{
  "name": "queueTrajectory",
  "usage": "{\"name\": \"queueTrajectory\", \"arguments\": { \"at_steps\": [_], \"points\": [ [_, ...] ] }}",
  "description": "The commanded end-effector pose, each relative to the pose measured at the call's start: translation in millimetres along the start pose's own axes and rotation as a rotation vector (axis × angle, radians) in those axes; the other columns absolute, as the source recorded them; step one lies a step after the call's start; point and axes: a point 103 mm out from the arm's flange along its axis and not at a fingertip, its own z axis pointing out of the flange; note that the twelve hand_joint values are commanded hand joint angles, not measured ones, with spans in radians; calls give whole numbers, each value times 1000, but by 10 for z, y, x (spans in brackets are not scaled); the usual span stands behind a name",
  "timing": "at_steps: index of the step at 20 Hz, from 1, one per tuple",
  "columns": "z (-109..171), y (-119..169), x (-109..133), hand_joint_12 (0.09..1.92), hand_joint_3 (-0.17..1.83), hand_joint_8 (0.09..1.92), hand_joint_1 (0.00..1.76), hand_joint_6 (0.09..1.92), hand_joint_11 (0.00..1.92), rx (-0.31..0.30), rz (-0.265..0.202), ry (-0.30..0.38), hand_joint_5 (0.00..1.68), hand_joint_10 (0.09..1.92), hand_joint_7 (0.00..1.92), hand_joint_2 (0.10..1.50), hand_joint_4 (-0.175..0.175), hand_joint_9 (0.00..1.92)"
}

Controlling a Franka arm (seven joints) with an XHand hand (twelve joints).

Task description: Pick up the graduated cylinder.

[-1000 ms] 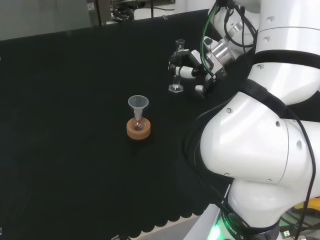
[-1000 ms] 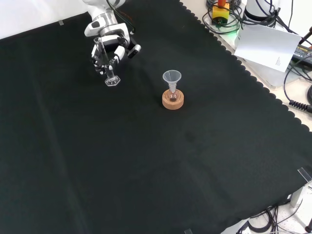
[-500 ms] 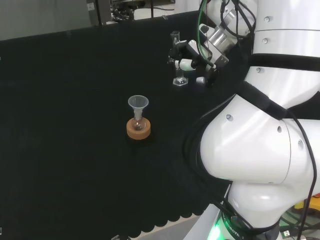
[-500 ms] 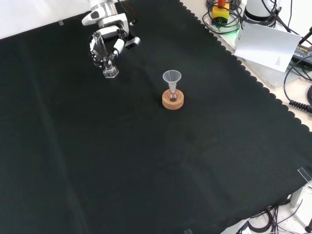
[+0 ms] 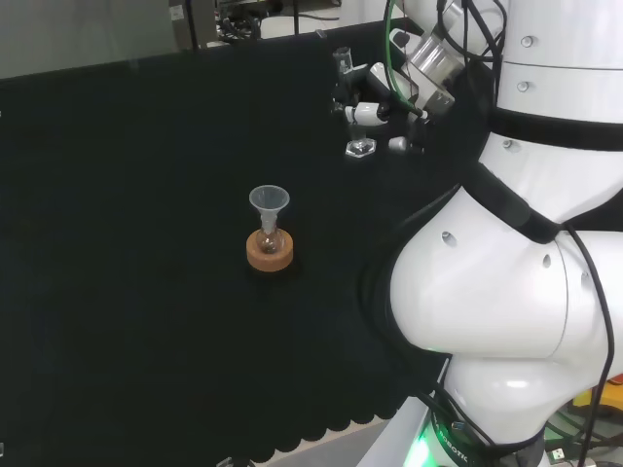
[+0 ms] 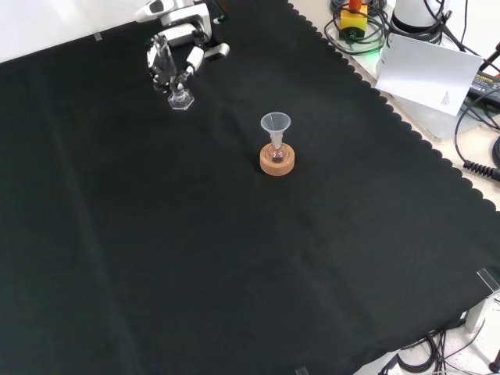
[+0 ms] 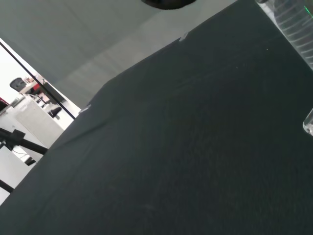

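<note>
The clear graduated cylinder [image 5: 348, 97] with a hexagonal foot hangs tilted above the black cloth, held in my hand [image 5: 375, 97], whose black and white fingers curl round its tube. In the front view the cylinder [image 6: 173, 78] sits at the upper left under the hand [image 6: 186, 48], its foot off the cloth. The wrist view catches the ribbed, marked glass of the cylinder [image 7: 298, 27] close up against the cloth.
A small flask with a clear funnel [image 5: 269, 202] in its neck stands on a cork ring [image 5: 270, 252] mid-cloth; in the front view the cork ring [image 6: 277, 162] lies right of and nearer than the hand. My white arm links [image 5: 516, 272] stand at the head view's right.
The hand has lifted the cylinder off the cloth and carried it up and slightly right in the head view, tilting it.
</note>
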Motion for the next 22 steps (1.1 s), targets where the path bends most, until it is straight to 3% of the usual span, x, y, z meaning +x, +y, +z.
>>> {"name": "queueTrajectory", "arguments": {
  "at_steps": [1, 15, 22],
  "points": [
    [-166, -316, 252, 752, 0, 457, 1127, 1076, 1305, 50, 36, -94, 943, 87, 1139, 1143, -139, 1403],
    [-240, -1147, 981, 744, -1, 448, 1123, 1074, 1305, 152, 28, -257, 944, 87, 1145, 1142, -126, 1406],
    [-157, -1496, 1201, 743, -1, 446, 1121, 1073, 1307, 220, 19, -330, 945, 87, 1146, 1142, -122, 1408]
  ]
}}
